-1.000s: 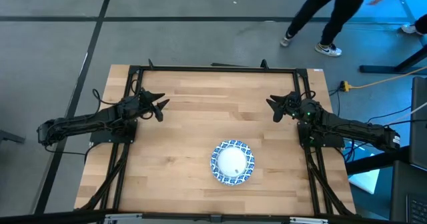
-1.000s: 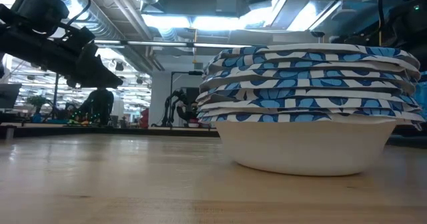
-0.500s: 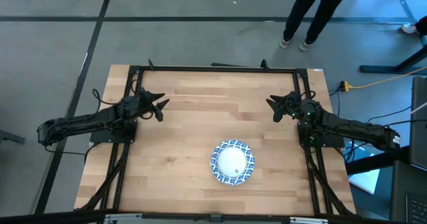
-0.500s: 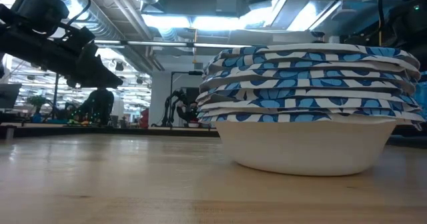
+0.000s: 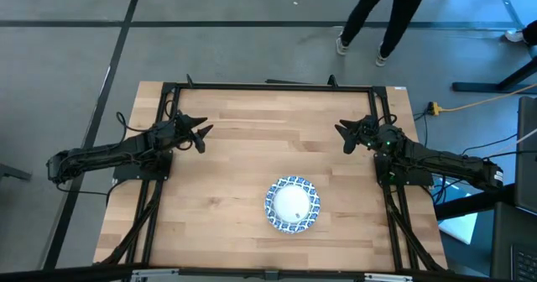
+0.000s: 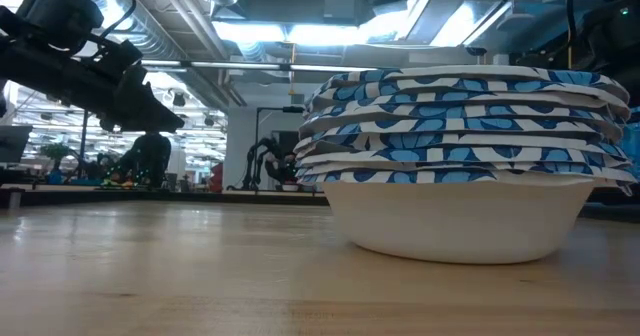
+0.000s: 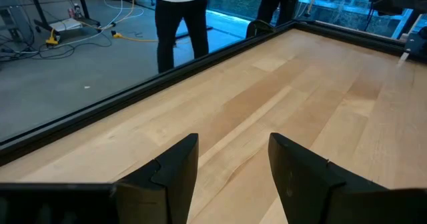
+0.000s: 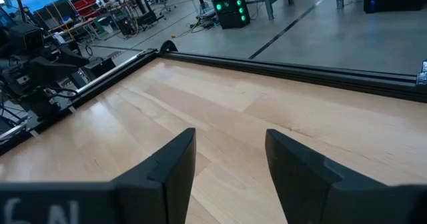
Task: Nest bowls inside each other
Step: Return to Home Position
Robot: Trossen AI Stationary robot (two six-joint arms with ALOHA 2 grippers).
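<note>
Several bowls (image 5: 293,204) with blue-and-white patterned rims sit nested in one stack on the table's near middle, the lowest bowl's white base (image 6: 455,246) resting on the wood. The low view shows the layered rims (image 6: 460,126) close up. My left gripper (image 5: 201,136) hovers open over the table's left side, far from the stack. My right gripper (image 5: 343,137) hovers open over the right side, also apart from it. Each wrist view shows only its own open fingers (image 7: 230,174) (image 8: 227,171) above bare wood.
A black frame (image 5: 268,86) runs along the table's far edge and sides. A person (image 5: 373,18) walks on the floor beyond the far edge. Bare wood lies between the two grippers and around the stack.
Both arms and the bowl stack have kept still. Only the person beyond the table's far edge has walked toward the left.
</note>
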